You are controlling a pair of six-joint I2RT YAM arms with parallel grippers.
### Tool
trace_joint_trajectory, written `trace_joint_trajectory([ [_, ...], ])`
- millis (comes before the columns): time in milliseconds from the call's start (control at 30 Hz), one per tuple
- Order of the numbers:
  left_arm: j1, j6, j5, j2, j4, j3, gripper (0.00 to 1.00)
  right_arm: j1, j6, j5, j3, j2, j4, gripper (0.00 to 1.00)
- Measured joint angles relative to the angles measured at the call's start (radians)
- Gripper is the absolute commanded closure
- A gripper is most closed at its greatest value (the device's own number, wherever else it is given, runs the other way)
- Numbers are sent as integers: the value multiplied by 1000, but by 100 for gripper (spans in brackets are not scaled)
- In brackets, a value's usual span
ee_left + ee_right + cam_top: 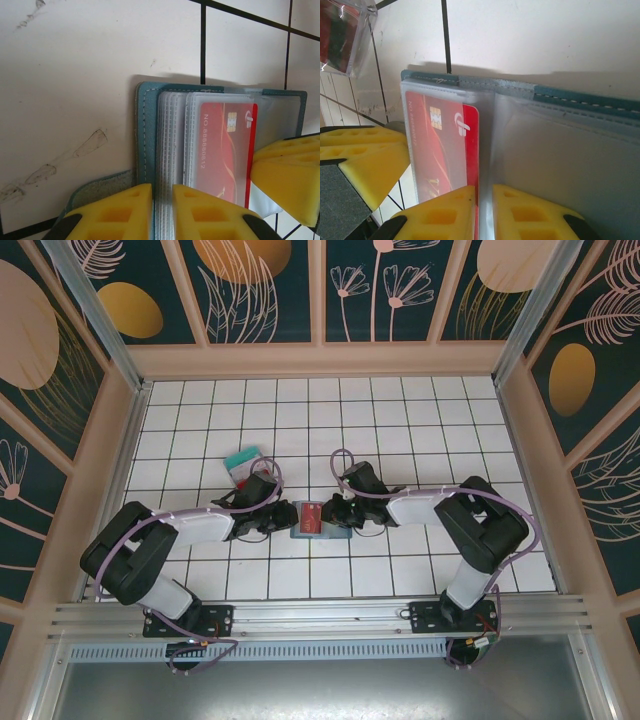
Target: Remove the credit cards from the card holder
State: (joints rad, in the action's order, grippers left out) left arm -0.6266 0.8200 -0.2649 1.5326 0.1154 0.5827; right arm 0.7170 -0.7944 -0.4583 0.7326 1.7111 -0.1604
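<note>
The card holder [312,532] lies open on the tiles between my two grippers, teal outside [585,97] with clear plastic sleeves [172,135]. A red credit card [225,150] sits in the top sleeve, and its right edge sticks out bare [471,145]. My left gripper [162,212] is part open at the stack of clear sleeves near the holder's spine. My right gripper [485,215] is part open at the red card's protruding edge and a clear flap. In the top view the left gripper [284,518] and the right gripper [340,512] flank the holder closely.
A clear plastic box with teal and red in it lies on the tiles just behind the left arm, and it appears at the top left of the right wrist view [340,35]. Patterned walls [320,290] close off the white tiled floor on three sides.
</note>
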Motion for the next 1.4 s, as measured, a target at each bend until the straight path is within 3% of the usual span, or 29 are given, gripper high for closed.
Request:
trace_joint_trajectory([
  [567,0,0,-14,6,5,-1,81,1,0,-30,2,5,-24,84],
  [767,0,0,-14,6,5,-1,82,2,1,-41,2,11,-28,98],
  [1033,0,13,-11,6,3,-2,98,0,-4,-40,1,10,-27,100],
  [1400,0,15,-6,10,4,-1,100,-31,1,-41,-40,-23,-31,100],
])
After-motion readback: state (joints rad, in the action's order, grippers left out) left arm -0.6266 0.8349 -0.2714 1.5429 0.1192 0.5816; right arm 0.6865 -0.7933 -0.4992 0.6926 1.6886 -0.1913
